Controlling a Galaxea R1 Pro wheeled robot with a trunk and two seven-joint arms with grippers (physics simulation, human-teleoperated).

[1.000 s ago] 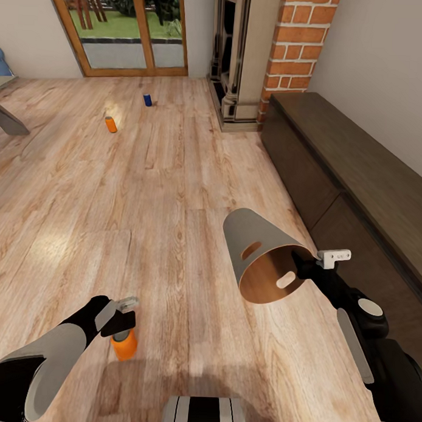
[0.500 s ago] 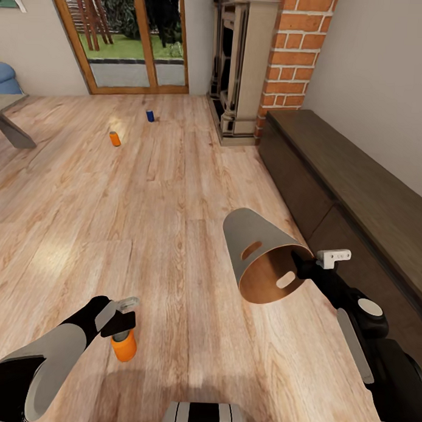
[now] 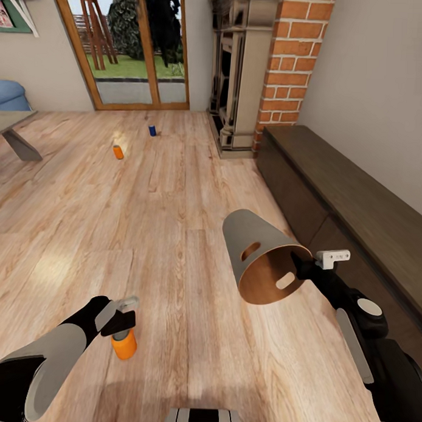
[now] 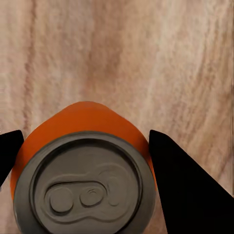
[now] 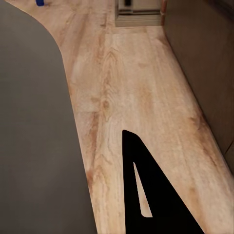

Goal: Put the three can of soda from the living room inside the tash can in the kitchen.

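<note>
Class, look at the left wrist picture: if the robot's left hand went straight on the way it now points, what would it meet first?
The left hand points down with the bright orange soda can already between its fingers; straight on, it would likely press that can into the light wood floor below.

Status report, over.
Left hand shut on orange can. Right hand holds trash can. Two cans on floor ahead: orange, blue.

Wood floor (image 3: 173, 234), brick chimney (image 3: 289, 61) (fireplace beside), glass doors (image 3: 128, 50).
</note>
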